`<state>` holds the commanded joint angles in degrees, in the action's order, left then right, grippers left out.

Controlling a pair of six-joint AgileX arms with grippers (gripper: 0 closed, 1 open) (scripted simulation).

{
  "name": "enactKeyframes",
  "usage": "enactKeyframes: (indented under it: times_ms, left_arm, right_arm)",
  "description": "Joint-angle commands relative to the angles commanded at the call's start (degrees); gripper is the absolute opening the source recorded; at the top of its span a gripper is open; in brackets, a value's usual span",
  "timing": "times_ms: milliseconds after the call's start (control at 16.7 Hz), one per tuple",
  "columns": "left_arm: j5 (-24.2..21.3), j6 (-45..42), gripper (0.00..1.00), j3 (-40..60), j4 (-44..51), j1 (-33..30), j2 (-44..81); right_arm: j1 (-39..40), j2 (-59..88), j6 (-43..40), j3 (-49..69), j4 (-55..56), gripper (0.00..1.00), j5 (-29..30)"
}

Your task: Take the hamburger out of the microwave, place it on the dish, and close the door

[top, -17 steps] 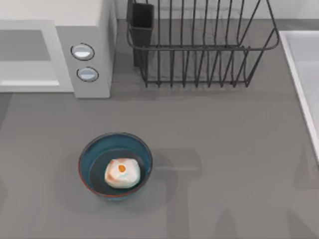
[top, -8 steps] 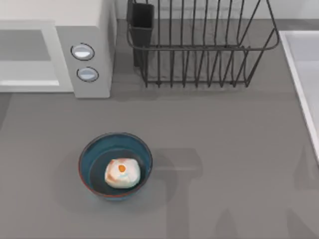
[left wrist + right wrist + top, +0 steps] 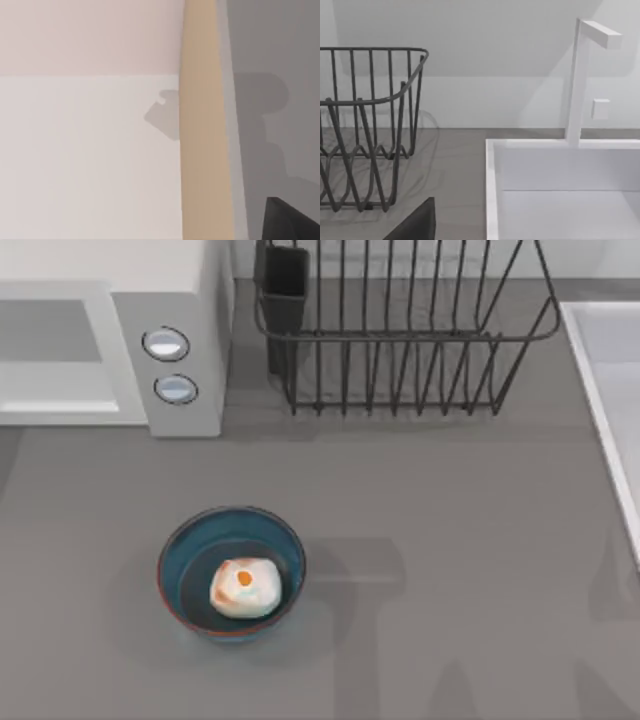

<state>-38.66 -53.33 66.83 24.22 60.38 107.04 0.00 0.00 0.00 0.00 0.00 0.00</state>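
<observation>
In the top view the hamburger (image 3: 243, 587), a pale lump with an orange spot, lies inside the blue dish (image 3: 176, 558) on the table's front left. The white microwave (image 3: 185, 295) stands at the back left. Its door (image 3: 55, 352) is open, the cavity showing beside two round knobs (image 3: 166, 343). A dark corner of my left gripper (image 3: 295, 222) shows in the left wrist view, over grey table next to a tan strip. A dark corner of my right gripper (image 3: 415, 225) shows in the right wrist view, facing the rack and sink.
A black wire rack (image 3: 400, 335) with a dark cup (image 3: 285, 285) stands at the back middle. A white sink (image 3: 610, 390) with a faucet (image 3: 580, 80) lies along the right edge. Arm shadows fall on the table's front right.
</observation>
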Motion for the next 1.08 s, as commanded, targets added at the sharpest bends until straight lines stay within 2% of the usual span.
enactKeyframes:
  times_ms: [480, 900, 1080]
  left_arm:
    - [0.21, 0.57, 0.0, -2.76, -2.54, -0.73, -0.28]
    - [3.88, 8.75, 0.0, -20.23, -10.57, -8.13, -13.78]
    - [4.77, 10.84, 0.0, -23.86, -12.69, -9.98, -17.11]
  right_arm:
    - [0.0, 0.0, 0.0, 0.0, 0.0, 1.0, 0.0]
    - [0.0, 0.0, 0.0, 0.0, 0.0, 1.0, 0.0]
    - [0.0, 0.0, 0.0, 0.0, 0.0, 1.0, 0.0]
